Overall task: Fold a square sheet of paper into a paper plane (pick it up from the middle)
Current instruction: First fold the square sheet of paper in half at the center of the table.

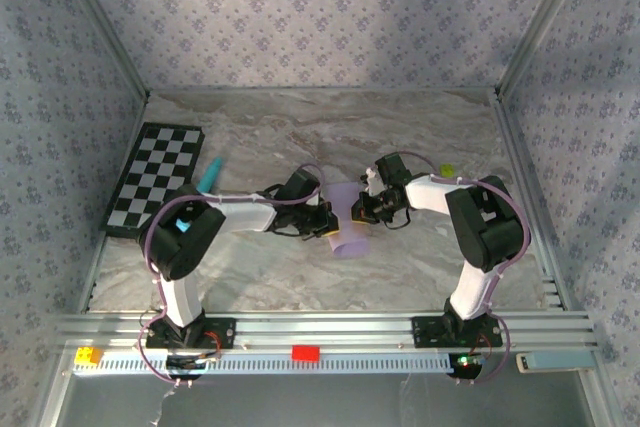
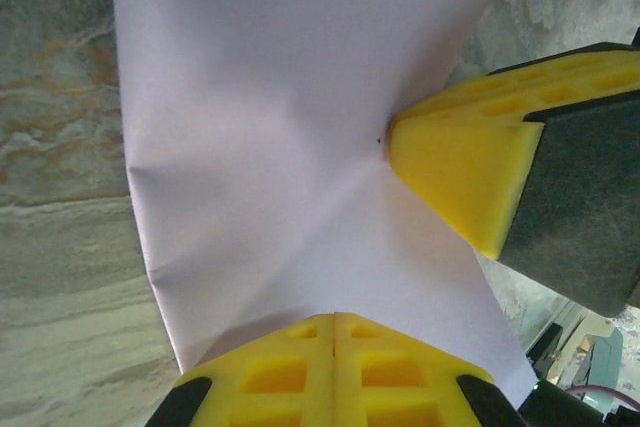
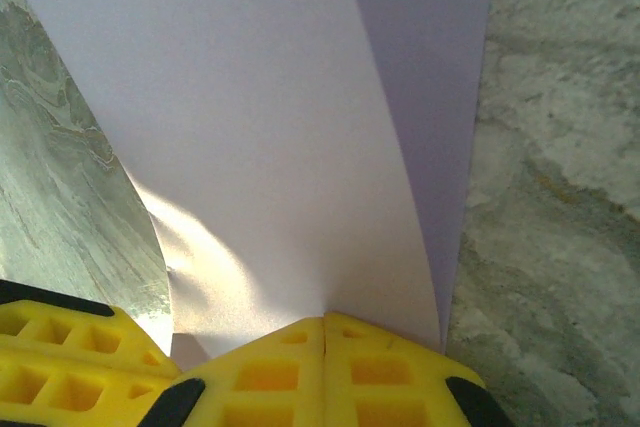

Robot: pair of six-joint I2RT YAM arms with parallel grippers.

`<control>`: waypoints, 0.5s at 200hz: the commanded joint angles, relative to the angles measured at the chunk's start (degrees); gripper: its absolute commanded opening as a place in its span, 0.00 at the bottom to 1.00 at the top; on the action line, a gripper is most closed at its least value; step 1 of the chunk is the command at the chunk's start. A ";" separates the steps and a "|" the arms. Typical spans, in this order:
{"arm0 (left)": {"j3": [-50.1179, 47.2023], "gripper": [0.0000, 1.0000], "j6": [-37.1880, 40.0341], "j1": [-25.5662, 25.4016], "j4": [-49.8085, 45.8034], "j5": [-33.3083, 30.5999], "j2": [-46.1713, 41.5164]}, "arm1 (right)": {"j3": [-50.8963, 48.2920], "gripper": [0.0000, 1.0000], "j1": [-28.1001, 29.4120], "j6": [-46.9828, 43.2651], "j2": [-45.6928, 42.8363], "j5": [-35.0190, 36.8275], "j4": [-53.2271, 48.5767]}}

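Observation:
The square sheet of paper [image 1: 348, 219] is pale lilac and hangs curved between both grippers at mid-table, its lower edge curling onto the marble. My left gripper [image 1: 326, 219] comes in from the left and is shut on the sheet's edge [image 2: 300, 127], its yellow fingertips [image 2: 300, 372] pressed together. My right gripper [image 1: 364, 209] comes in from the right, shut on the opposite side of the sheet [image 3: 280, 117]. Creases radiate from where the right fingers [image 2: 455, 162] pinch. In the right wrist view its fingertips [image 3: 375, 367] meet, and the left gripper's fingers [image 3: 60, 362] sit at lower left.
A black-and-white checkered board [image 1: 155, 179] lies at far left with a teal pen [image 1: 210, 175] beside it. A small yellow-green item [image 1: 447, 170] sits behind the right arm. Red [image 1: 305, 352] and yellow [image 1: 88, 355] blocks rest on the front rail. Patterned walls enclose three sides.

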 commanded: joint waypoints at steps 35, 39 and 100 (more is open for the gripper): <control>-5.56 0.00 1.74 -0.84 -2.27 -3.01 0.75 | -2.86 0.00 -0.61 0.99 1.42 6.60 -6.10; -5.69 0.00 1.97 -0.93 -2.45 -3.01 0.59 | -2.82 0.00 -0.55 1.02 1.41 6.64 -5.97; -4.21 0.02 2.03 -1.19 -2.41 -3.48 -6.29 | -2.87 0.00 -0.60 1.28 1.02 6.72 -5.97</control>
